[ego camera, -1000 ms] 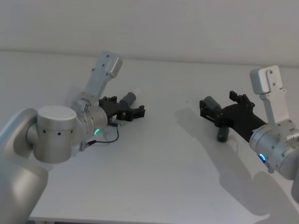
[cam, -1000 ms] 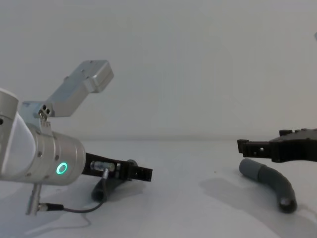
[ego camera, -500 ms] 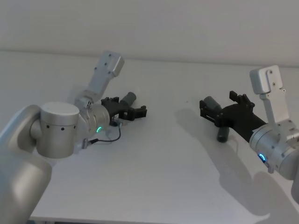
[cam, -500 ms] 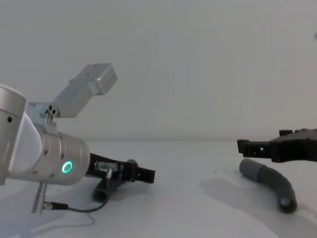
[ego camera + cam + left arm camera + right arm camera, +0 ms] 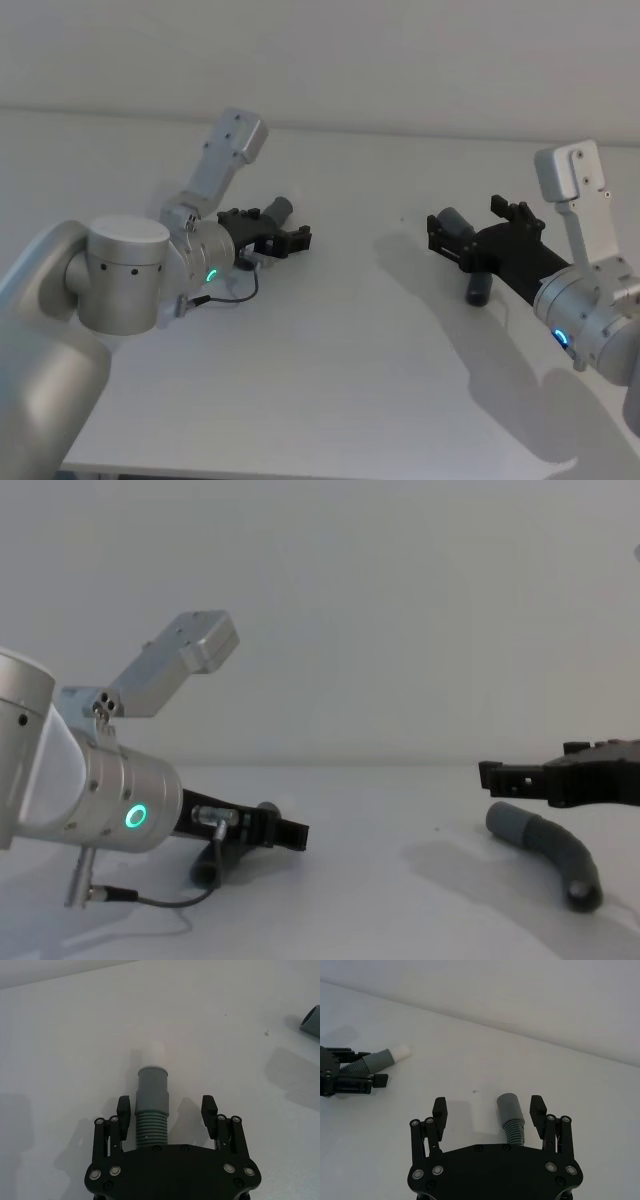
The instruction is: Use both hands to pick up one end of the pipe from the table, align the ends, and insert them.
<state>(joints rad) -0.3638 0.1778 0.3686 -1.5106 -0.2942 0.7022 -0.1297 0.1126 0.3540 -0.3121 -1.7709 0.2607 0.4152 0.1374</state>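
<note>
White counter (image 5: 350, 350) carries both pipe pieces, well apart.

Plug piece (image 5: 152, 1105): lies on the left half of the counter, toward the far edge. Its white tip (image 5: 153, 1055) points away from the left gripper (image 5: 167, 1107).

Left gripper: low over the counter, fingers spread to either side of the ribbed section. One finger (image 5: 125, 1107) stands just beside the ribs; the other is clear of them. No grip is made.

Cuff piece (image 5: 550, 850): lies on the right half of the counter, curved, with its cuff (image 5: 508, 1104) toward the counter's middle.

Right gripper (image 5: 489, 1106): hovers just above the cuff end, fingers spread wide. In the right wrist view the cuff sits between them, nearer one finger (image 5: 538, 1105).
</note>
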